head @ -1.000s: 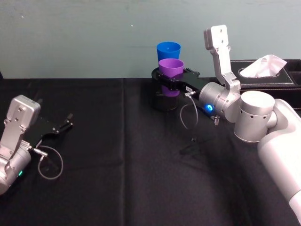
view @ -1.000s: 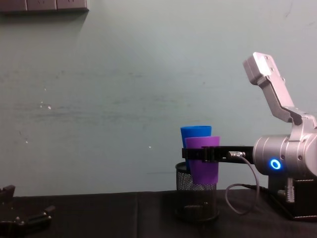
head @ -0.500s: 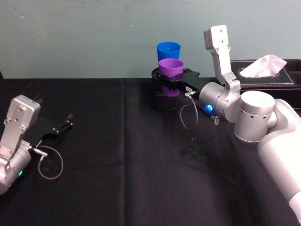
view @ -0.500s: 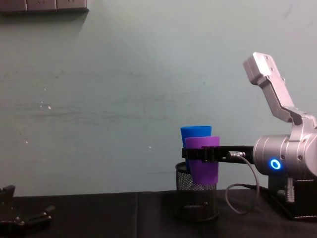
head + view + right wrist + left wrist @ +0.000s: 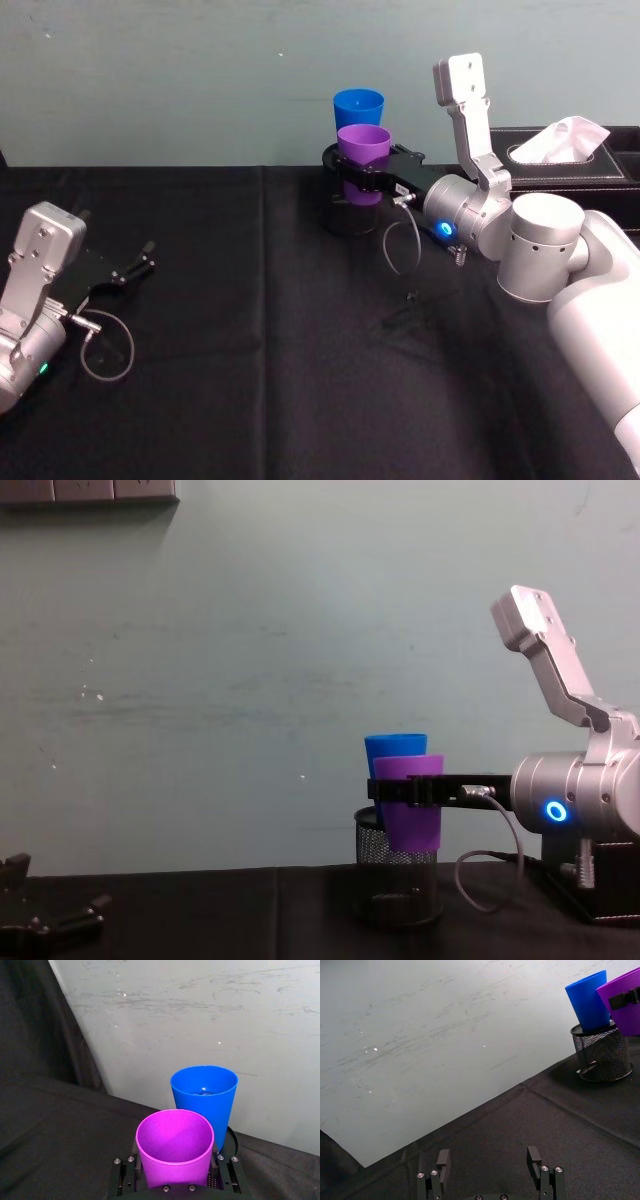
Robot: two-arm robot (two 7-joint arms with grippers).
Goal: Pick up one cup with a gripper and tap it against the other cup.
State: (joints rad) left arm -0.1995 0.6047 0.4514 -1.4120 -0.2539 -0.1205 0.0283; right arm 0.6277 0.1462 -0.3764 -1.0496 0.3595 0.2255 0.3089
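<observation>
From my remote station I see a table draped in black cloth [image 5: 250, 380] against a pale green-grey wall [image 5: 250, 660]. My right gripper [image 5: 362, 172], a slim black two-fingered clamp on a silver-grey arm, reaches toward the far middle of the table. It is clamped around the plain purple plastic tumbler [image 5: 362, 160], a black finger [image 5: 122, 1177] on each side of the cup's body, just below its rim.

The purple tumbler stands upright in the grip, held up off the cloth. Its long axis runs vertically, with the wide open mouth pointing straight up and the narrower base pointing down. In the right wrist view I look down into its empty purple interior [image 5: 175, 1142].

Directly behind it stands the plain bright blue plastic tumbler [image 5: 358, 108], also upright with its mouth up. Its base sits inside a black wire-mesh pen holder [image 5: 398, 875] that rests on the cloth. In the chest view the purple tumbler overlaps the front of the blue one, its rim a little lower; I cannot tell whether the two are touching or just apart.

A dark tissue box [image 5: 570, 160] with white tissue poking out sits behind the right arm.

My left gripper [image 5: 130, 268] rests low at the left side of the table, well apart from the cups, its black fingers [image 5: 443, 1160] spread with nothing between them.
</observation>
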